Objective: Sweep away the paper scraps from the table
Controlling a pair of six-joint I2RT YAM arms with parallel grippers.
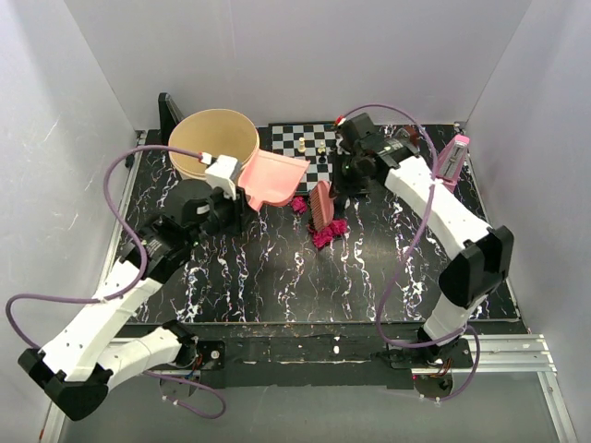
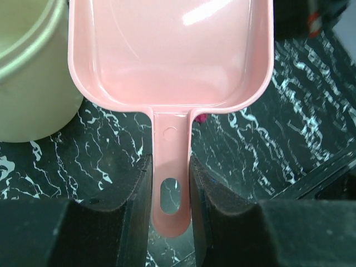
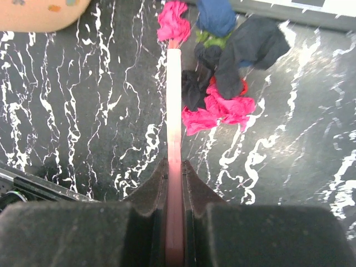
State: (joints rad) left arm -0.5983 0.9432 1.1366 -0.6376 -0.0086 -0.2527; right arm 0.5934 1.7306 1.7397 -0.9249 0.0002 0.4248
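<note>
The paper scraps lie on the black veined table point(image 1: 277, 277) in a magenta clump point(image 1: 328, 231), with one more magenta wad point(image 1: 299, 205) beside the brush. In the right wrist view they show as magenta point(image 3: 222, 111), blue point(image 3: 216, 15), dark point(image 3: 250, 44) and green point(image 3: 211, 38) wads right of the brush, plus a magenta wad point(image 3: 172, 19) at its tip. My right gripper point(image 3: 174, 178) is shut on the pink brush point(image 3: 174, 111), also seen from above point(image 1: 320, 203). My left gripper point(image 2: 170, 194) is shut on the handle of the empty pink dustpan point(image 2: 172, 55), which sits left of the scraps point(image 1: 272, 180).
A tan bowl point(image 1: 214, 143) stands at the back left, behind the dustpan. A chessboard point(image 1: 309, 138) with small pieces lies at the back behind the scraps. A pink and black object point(image 1: 452, 157) sits at the right edge.
</note>
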